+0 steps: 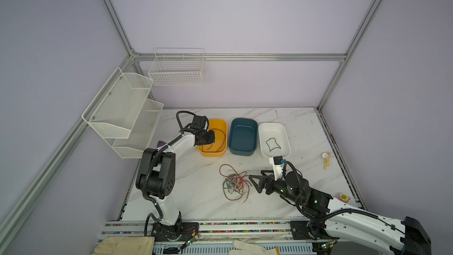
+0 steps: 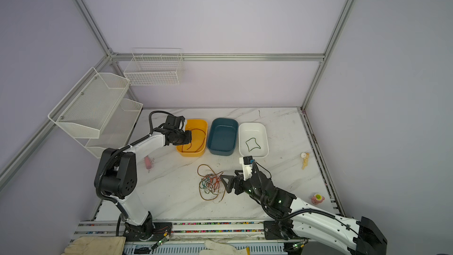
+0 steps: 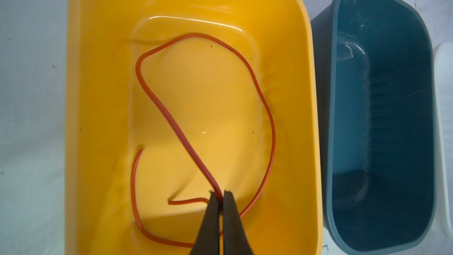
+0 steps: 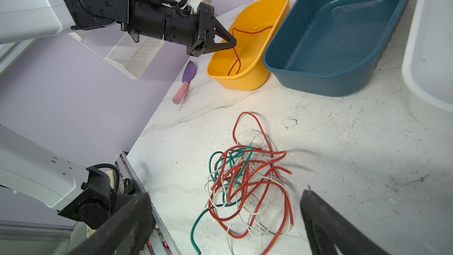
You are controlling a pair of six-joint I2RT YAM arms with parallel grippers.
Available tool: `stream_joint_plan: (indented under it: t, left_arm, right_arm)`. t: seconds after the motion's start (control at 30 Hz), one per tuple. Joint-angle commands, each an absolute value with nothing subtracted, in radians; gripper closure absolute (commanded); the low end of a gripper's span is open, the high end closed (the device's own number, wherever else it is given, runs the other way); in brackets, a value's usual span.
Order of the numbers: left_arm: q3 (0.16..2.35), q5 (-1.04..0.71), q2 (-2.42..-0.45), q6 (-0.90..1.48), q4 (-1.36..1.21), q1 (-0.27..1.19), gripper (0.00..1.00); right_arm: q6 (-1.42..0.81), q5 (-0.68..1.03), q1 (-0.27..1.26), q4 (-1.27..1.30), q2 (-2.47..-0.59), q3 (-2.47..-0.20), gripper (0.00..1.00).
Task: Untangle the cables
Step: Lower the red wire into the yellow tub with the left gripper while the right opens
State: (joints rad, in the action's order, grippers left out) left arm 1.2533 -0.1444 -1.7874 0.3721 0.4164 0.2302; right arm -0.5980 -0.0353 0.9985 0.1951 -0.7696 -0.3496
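Both top views: tangled cables lie just beside the right gripper, jaws spread wide. Left wrist view: left gripper clenched on a red cable inside the yellow tray. Right wrist view: the tangled cables lie between the jaws, touching neither.

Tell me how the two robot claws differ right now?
The left gripper is shut on a red cable over the yellow tub; the right gripper stands open, empty, beside the tangled cables on the table. Both are black and pointed.
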Motion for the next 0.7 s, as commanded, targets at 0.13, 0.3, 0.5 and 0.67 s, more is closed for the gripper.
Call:
stream_joint_plan:
  t: [0.13,0.3,0.5,0.67]
  left_arm:
    - [1.336,-0.144,-1.731,0.346,0.427,0.236,0.87]
    - [1.335,-0.145,-1.700,0.351,0.427,0.236,0.78]
    - [1.316,-0.148,-1.652,0.358,0.413,0.238,0.65]
    - [1.308,-0.148,-1.627,0.358,0.409,0.241,0.58]
  right_arm:
    - [-0.621,-0.020,1.002,0.252,-0.797,-0.364,0.02]
    - [-0.633,-0.025,1.003,0.258,-0.823,-0.362,0.02]
    - [-0.649,-0.026,1.003,0.268,-0.883,-0.368,0.03]
    - [-0.654,-0.014,1.002,0.288,-0.921,-0.370,0.03]
